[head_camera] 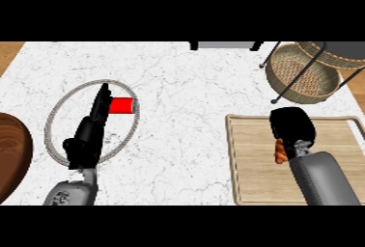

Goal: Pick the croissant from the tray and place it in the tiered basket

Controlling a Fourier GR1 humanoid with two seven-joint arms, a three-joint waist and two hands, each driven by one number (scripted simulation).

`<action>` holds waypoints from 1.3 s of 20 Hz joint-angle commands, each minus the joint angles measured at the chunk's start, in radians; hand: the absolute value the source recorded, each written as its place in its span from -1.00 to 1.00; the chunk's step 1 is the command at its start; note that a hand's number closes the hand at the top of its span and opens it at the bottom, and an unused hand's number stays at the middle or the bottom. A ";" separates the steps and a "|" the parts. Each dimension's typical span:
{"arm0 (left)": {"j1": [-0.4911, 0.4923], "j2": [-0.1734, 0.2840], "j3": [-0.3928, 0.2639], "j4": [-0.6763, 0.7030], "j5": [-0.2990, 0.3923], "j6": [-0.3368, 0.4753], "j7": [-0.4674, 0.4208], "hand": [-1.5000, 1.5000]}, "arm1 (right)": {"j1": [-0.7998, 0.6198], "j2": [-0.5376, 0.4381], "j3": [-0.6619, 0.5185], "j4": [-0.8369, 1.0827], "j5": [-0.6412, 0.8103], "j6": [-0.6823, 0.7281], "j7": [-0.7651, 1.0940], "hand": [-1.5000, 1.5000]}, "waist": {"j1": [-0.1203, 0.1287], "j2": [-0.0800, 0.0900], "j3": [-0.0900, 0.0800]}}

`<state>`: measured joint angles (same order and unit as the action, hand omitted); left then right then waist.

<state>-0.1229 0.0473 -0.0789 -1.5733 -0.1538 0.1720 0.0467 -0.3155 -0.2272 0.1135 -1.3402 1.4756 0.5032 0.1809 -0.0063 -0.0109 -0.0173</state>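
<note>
One croissant (280, 152) clenched in R hand (291, 126) over tray (249, 159); L hand (92, 125) fingers straight, over plate (53, 120).

Marble counter (185, 72): tray (249, 193), plate (53, 116), basket (285, 84)

A red cylinder (123, 104) lies on a rope-rimmed plate (55, 113), a dark wooden bowl (10, 154) at the counter's left edge.

Left hand (89, 130) extended forward, fingers straight. Right hand (291, 126) curled closed around croissant (279, 152), grey forearm angled inward.
</note>
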 commanded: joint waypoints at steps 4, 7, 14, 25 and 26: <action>-0.025 0.022 0.043 0.023 0.013 -0.009 -0.002 0.00 | 0.031 0.095 -0.032 -0.148 0.010 -0.028 0.154 1.00 | 0.002 0.009 0.017; 0.012 -0.024 -0.020 -0.011 -0.014 0.009 0.007 0.00 | -0.009 0.053 -0.081 -0.273 -0.022 0.030 0.143 1.00 | 0.002 0.008 0.017; 0.032 -0.011 -0.005 -0.025 0.014 -0.019 0.008 0.00 | -0.080 0.045 -0.151 -0.618 -0.061 0.227 0.224 1.00 | -0.002 0.005 0.017; 0.020 -0.012 -0.014 -0.033 -0.027 0.000 0.004 0.00 | -0.537 -0.015 -0.448 -0.603 -0.227 0.585 0.323 1.00 | 0.009 0.008 0.017; -0.032 -0.005 0.034 0.076 -0.003 -0.005 -0.056 0.00 | -0.552 0.009 -0.468 -0.568 -0.239 0.526 0.327 1.00 | 0.006 0.011 0.017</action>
<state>-0.1253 0.0344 -0.0757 -1.5640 -0.1670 0.1713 0.0347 -0.7558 -0.2183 -0.2639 -1.9591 1.2882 0.9852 0.4765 -0.0011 -0.0027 -0.0009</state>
